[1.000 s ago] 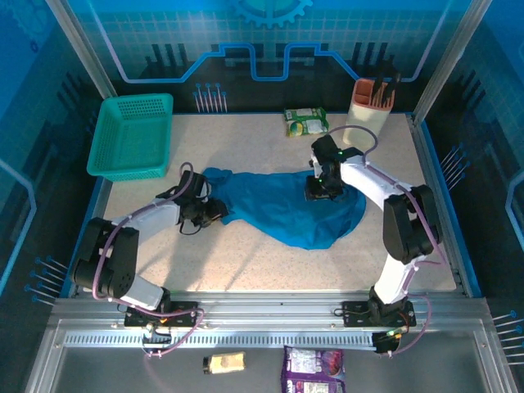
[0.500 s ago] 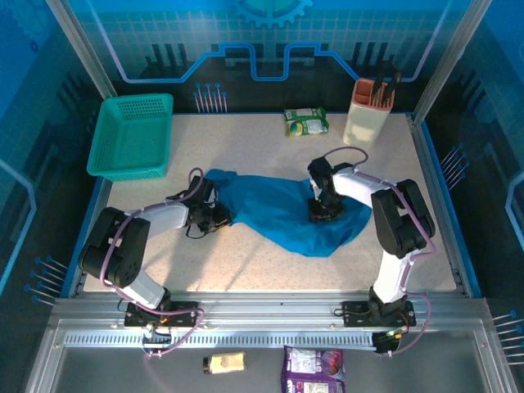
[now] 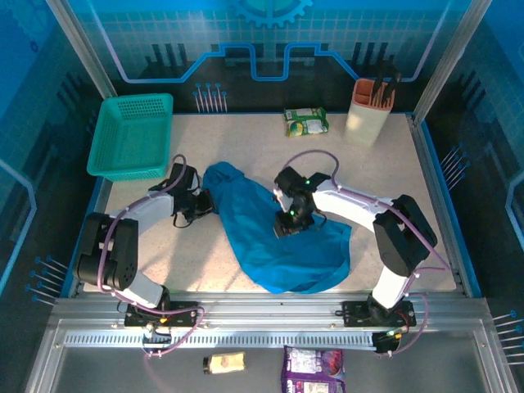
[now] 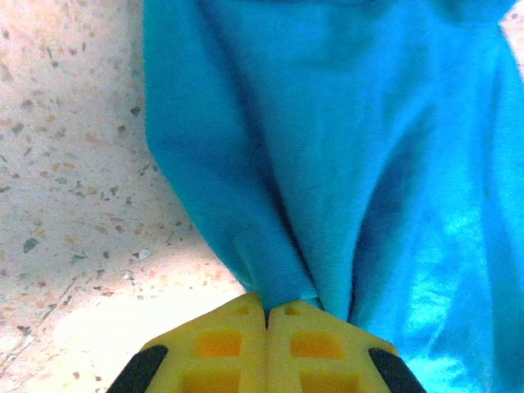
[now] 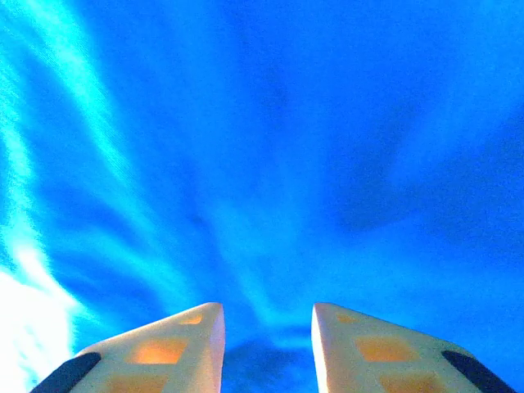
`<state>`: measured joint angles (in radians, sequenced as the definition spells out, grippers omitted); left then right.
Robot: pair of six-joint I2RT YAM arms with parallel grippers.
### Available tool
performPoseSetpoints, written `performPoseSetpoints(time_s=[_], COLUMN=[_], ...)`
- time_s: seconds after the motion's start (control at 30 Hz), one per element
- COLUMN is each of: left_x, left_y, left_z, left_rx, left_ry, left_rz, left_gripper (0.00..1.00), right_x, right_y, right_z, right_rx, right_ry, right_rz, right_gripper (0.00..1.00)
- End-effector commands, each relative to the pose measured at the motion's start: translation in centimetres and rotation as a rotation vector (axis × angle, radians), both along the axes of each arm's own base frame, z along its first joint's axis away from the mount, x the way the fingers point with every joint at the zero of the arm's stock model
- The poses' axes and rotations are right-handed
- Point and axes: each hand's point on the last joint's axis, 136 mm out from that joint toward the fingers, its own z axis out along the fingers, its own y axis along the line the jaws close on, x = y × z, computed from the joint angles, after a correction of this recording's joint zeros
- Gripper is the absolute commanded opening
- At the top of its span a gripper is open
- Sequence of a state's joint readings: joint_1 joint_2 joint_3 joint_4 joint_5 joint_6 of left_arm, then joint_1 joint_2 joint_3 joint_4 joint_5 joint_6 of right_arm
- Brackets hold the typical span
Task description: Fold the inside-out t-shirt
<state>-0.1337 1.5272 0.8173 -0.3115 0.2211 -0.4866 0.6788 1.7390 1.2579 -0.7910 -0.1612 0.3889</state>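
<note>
Jaws clamp t-shirt (image 3: 303,254) on left gripper (image 4: 266,311), stand parted on right gripper (image 5: 266,309).

Cool blue light tints the enclosure; the table (image 3: 246,147) is evenly bright with soft shadows. Up close, the t-shirt (image 5: 286,164) blurs in the right wrist view, white glare lower left.
</note>
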Motion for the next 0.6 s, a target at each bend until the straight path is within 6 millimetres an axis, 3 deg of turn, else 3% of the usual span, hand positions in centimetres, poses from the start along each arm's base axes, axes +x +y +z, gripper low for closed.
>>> performPoseSetpoints(time_s=[0.0, 0.17, 0.33, 0.57], left_x=[-0.9, -1.6, -2.0, -2.3], left_y=[0.3, 0.6, 0.6, 0.5], left_z=[1.4, 3.2, 4.7, 4.9], left_rx=[0.029, 0.037, 0.034, 0.025], left_ry=[-0.007, -0.037, -0.058, -0.053], left_rz=[-0.053, -0.054, -0.060, -0.063], left_gripper=[0.00, 0.00, 0.00, 0.00], right_x=[4.0, 8.6, 12.5, 17.2], right_y=[1.4, 4.2, 10.3, 14.9], right_z=[1.9, 2.0, 2.3, -0.3], right_rx=[0.015, -0.002, 0.084, -0.026], right_ry=[-0.115, -0.195, -0.285, -0.470], right_rz=[0.030, 0.120, 0.257, 0.477], right_gripper=[0.36, 0.39, 0.51, 0.64])
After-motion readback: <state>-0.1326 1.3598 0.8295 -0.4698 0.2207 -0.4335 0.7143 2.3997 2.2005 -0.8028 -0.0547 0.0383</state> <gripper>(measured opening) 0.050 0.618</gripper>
